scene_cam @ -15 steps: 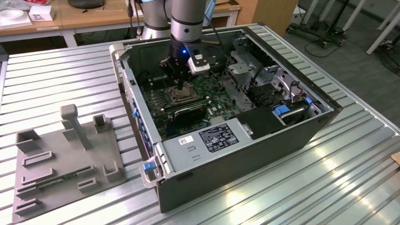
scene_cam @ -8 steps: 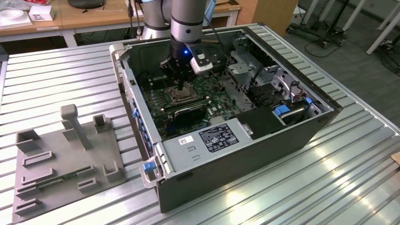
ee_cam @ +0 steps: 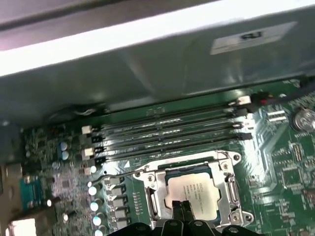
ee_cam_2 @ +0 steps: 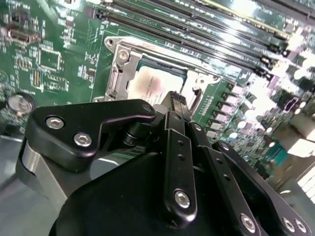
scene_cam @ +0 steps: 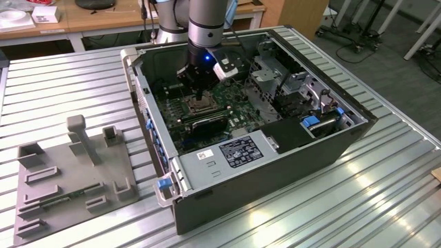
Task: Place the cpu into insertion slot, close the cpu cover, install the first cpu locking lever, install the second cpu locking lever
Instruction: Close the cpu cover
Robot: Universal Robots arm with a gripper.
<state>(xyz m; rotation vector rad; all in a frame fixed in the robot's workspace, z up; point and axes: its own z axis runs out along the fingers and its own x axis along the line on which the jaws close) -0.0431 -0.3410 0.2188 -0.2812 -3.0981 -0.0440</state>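
Observation:
The pale silvery cpu (ee_cam: pixel 194 192) (ee_cam_2: pixel 147 84) lies in the insertion slot (scene_cam: pixel 200 107) on the green motherboard. The silvery cpu cover (ee_cam: pixel 156 196) (ee_cam_2: pixel 119 69) lies flat around it, framing its edges. A thin wire lever (ee_cam: pixel 118 175) runs along one side of the socket. In both wrist views my gripper (ee_cam: pixel 181 206) (ee_cam_2: pixel 174 98) is shut with its fingertips pressed together and nothing between them, right at the cpu's near edge. In the exterior view the gripper (scene_cam: pixel 198 96) points straight down just above the socket, inside the open computer case (scene_cam: pixel 276 170).
Several long memory slots (ee_cam: pixel 167 130) run beside the socket. Case walls (scene_cam: pixel 141 98), a drive cage (scene_cam: pixel 282 82) and a black shroud (scene_cam: pixel 293 132) surround the board. A grey fixture plate (scene_cam: pixel 69 175) with upright blocks lies on the ribbed table at the exterior view's left.

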